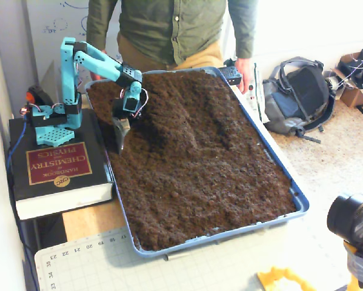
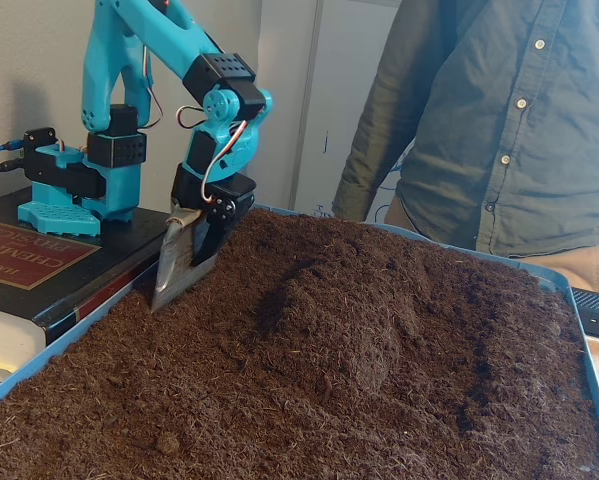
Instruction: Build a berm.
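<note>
The berm [image 1: 190,130] is a low ridge of loose dark soil running down the middle of the blue tray [image 1: 279,171]; in the lower fixed view the berm [image 2: 354,320] rises with a shadowed left slope. My turquoise arm's gripper [image 1: 120,138] carries a flat grey metal blade [image 2: 171,265], with the black finger lying against it and no gap showing. The blade's tip rests on the soil just inside the tray's left rim [image 2: 74,332], left of the berm and apart from it. The gripper [image 2: 179,282] points down and tilts toward the arm's base.
The arm's base stands on a thick black book [image 1: 54,173] beside the tray. A person in a green shirt [image 1: 169,27] stands at the tray's far end, hand beside its corner. A backpack [image 1: 296,97], a camera [image 1: 353,219] and a cutting mat [image 1: 96,260] surround the tray.
</note>
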`<action>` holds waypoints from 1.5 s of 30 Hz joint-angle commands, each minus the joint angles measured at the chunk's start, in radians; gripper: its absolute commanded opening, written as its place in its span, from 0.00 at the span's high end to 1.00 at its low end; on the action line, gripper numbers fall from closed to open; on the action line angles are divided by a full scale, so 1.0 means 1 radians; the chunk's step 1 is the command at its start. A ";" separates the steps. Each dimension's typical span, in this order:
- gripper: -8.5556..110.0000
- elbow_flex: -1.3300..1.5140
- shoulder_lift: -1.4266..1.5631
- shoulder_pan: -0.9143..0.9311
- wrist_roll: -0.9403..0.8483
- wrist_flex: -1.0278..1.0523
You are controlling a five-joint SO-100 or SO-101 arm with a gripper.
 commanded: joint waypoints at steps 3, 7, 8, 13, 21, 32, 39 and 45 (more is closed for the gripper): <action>0.92 -0.018 -0.009 -0.005 0.017 -0.003; 0.92 -0.037 -0.048 -0.005 0.017 -0.005; 0.92 -0.048 -0.057 -0.005 0.017 -0.005; 0.92 -0.114 -0.138 -0.005 0.017 -0.051; 0.92 -0.227 -0.249 -0.005 0.002 -0.189; 0.92 -0.454 -0.331 -0.008 -0.002 -0.193; 0.92 -0.577 -0.371 -0.025 -0.002 -0.193; 0.92 -0.644 -0.370 -0.026 -0.002 -0.193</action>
